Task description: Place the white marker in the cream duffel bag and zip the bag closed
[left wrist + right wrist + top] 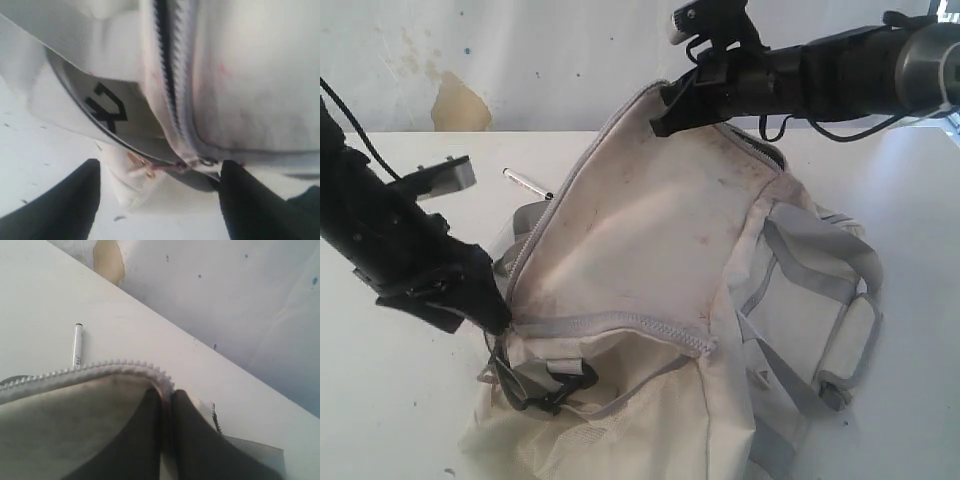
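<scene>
right end effector (166, 392) clamped on cream duffel bag (650, 230) rim, lifted | left end effector (160, 164) spread at zipper's left end, contact unclear | white marker (525, 182) on tabletop (380, 400) beyond bag

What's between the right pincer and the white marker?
The toothed zipper edge of the cream duffel bag, pinched by the right pincer, then bare table up to the white marker; the right wrist view shows it.

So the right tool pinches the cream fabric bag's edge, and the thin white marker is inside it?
No: the thin white marker lies on the table outside the cream fabric bag, per the right wrist view. The right tool pinches its edge.
</scene>
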`<act>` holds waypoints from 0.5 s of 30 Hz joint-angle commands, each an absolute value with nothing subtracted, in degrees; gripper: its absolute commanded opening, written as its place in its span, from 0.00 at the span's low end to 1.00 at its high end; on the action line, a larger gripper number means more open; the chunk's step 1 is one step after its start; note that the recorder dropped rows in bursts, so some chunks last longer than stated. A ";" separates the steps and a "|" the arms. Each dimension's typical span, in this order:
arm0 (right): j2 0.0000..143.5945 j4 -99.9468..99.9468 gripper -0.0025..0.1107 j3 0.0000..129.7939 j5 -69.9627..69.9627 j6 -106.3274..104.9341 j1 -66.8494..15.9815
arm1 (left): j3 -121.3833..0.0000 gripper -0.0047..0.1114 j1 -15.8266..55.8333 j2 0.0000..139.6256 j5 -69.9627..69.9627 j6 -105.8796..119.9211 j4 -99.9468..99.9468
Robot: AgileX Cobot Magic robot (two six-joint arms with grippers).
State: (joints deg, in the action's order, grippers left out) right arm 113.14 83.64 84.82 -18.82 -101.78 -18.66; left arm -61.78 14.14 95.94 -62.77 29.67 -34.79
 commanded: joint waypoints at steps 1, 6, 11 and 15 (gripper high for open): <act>110.24 83.72 0.02 82.24 -19.46 -101.29 -18.27 | -64.06 0.67 8.50 95.31 -58.90 28.04 -39.30; 106.80 83.72 0.02 78.76 -19.46 -101.29 -18.27 | -64.05 0.67 4.93 95.31 -50.51 26.68 -46.49; 102.80 83.54 0.02 74.43 -19.46 -101.29 -18.27 | -64.05 0.67 4.68 95.41 -44.36 25.51 -47.66; 98.68 83.39 0.02 69.70 -19.46 -101.29 -18.27 | -64.05 0.67 4.68 95.41 -39.31 25.51 -47.66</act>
